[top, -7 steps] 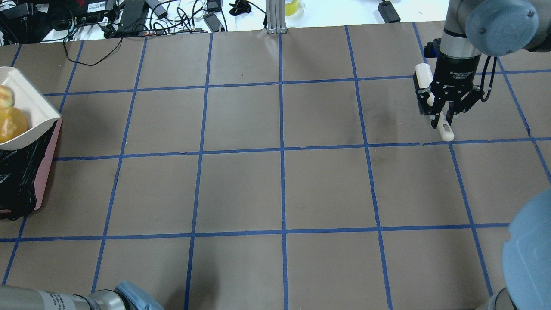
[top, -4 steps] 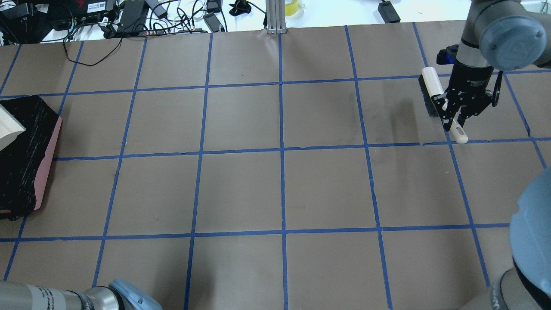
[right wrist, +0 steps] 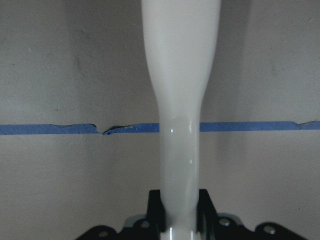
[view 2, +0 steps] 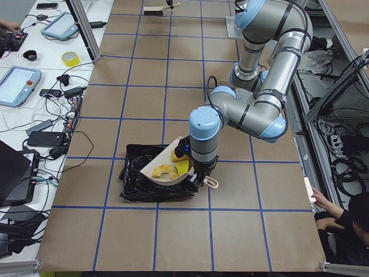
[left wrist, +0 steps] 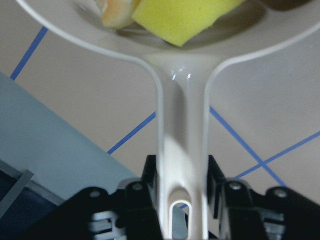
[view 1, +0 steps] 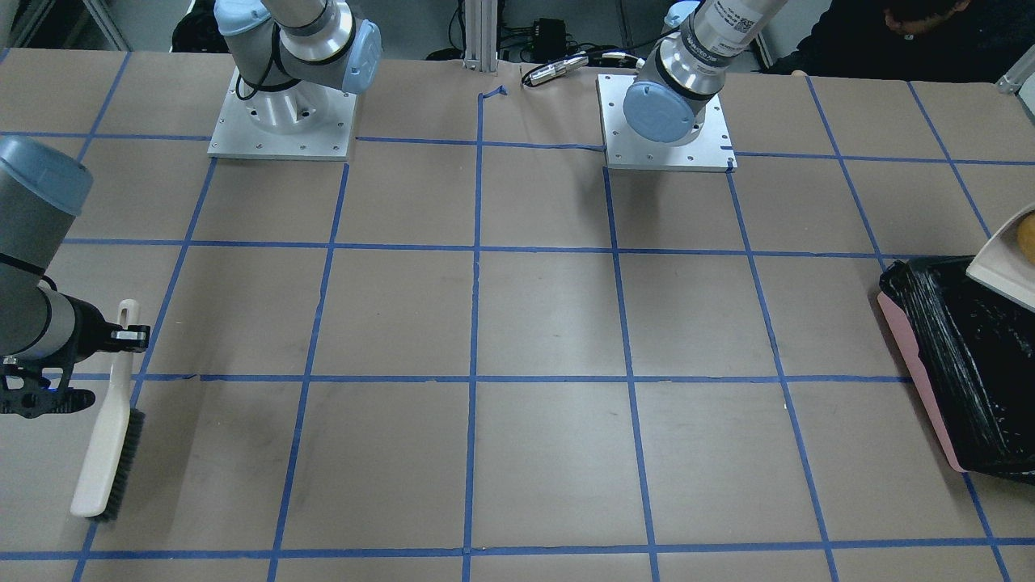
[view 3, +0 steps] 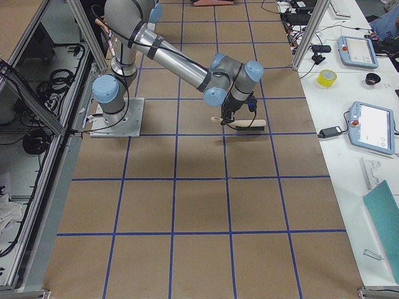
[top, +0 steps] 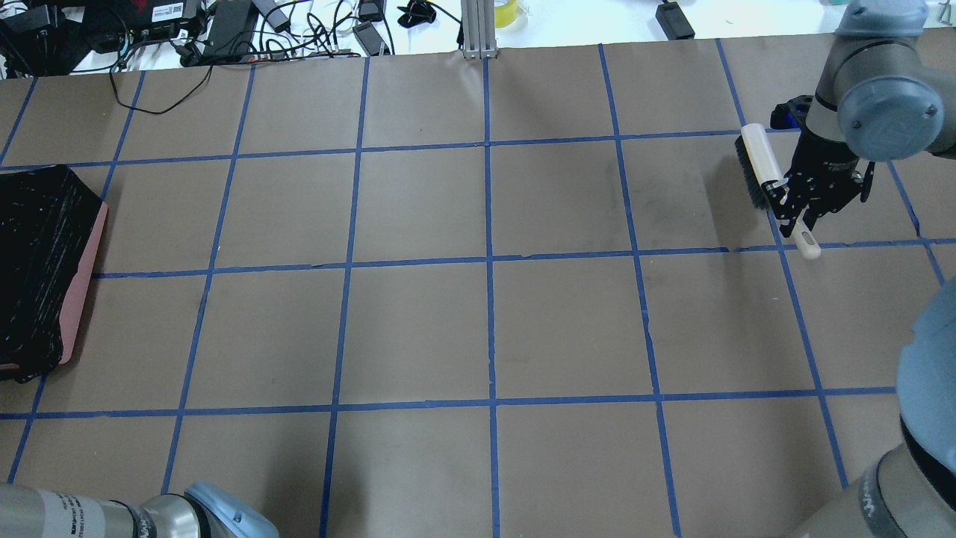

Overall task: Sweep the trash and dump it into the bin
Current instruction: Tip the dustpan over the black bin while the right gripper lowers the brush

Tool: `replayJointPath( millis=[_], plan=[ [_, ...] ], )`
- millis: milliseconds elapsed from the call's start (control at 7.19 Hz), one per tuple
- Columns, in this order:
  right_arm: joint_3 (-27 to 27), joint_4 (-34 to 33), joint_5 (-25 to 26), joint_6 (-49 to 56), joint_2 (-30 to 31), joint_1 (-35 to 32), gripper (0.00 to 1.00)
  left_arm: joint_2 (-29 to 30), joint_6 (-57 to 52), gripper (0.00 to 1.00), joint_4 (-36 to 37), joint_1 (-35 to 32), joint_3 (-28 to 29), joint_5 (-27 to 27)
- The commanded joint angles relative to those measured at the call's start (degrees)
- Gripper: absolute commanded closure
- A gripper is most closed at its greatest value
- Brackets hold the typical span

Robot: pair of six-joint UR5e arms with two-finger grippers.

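My left gripper [left wrist: 182,187] is shut on the handle of the white dustpan [view 2: 154,173] and holds it tilted over the bin [view 2: 135,187], a pink container lined with a black bag, which also shows in the overhead view [top: 45,261]. The dustpan holds the trash: a croissant [view 2: 164,171], a yellow sponge wedge [left wrist: 185,17] and a golden bread roll [view 1: 1027,238]. My right gripper [top: 801,217] is shut on the handle of the white brush [top: 760,164], low over the table at the far right.
The brown table [top: 485,329] carries a grid of blue tape lines. Cables and devices lie along the far edge [top: 224,30]. Both arm bases [view 1: 283,121] stand on white plates at the robot's side.
The dustpan with the trash has moved left, out of the overhead view, leaving the bin's black lining uncovered there. My right gripper has carried the brush further right.
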State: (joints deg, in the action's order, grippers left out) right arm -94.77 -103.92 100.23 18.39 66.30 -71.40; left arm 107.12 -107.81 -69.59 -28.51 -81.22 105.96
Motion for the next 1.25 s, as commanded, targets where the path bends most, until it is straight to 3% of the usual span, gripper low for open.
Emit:
replayJointPath(
  millis=[0, 278, 556, 974, 1113],
  plan=[
    [-0.06, -0.05, 0.05, -0.72, -0.73, 0.03, 0.95, 0.20, -3.52, 1.00, 7.17, -6.26, -0.60, 10.88],
    [-0.06, -0.05, 0.05, -0.73, -0.82, 0.03, 0.79, -0.06, -9.29, 1.00, 13.13, -7.88, -2.53, 14.09],
    [-0.15, -0.14, 0.05, -0.29, -0.91, 0.03, 0.33, 0.02, -13.90, 1.00, 27.34, -8.49, -8.57, 14.80],
    [0.03, -0.40, -0.04, -0.20, -0.82, 0.03, 0.21, -0.42, -19.52, 1.00, 36.08, -10.76, -10.27, 14.89],
    [0.64, -0.49, -0.04, -0.55, -0.47, 0.03, 0.17, -0.42, -25.89, 1.00, 43.24, -13.39, -10.54, 15.68]
  ],
)
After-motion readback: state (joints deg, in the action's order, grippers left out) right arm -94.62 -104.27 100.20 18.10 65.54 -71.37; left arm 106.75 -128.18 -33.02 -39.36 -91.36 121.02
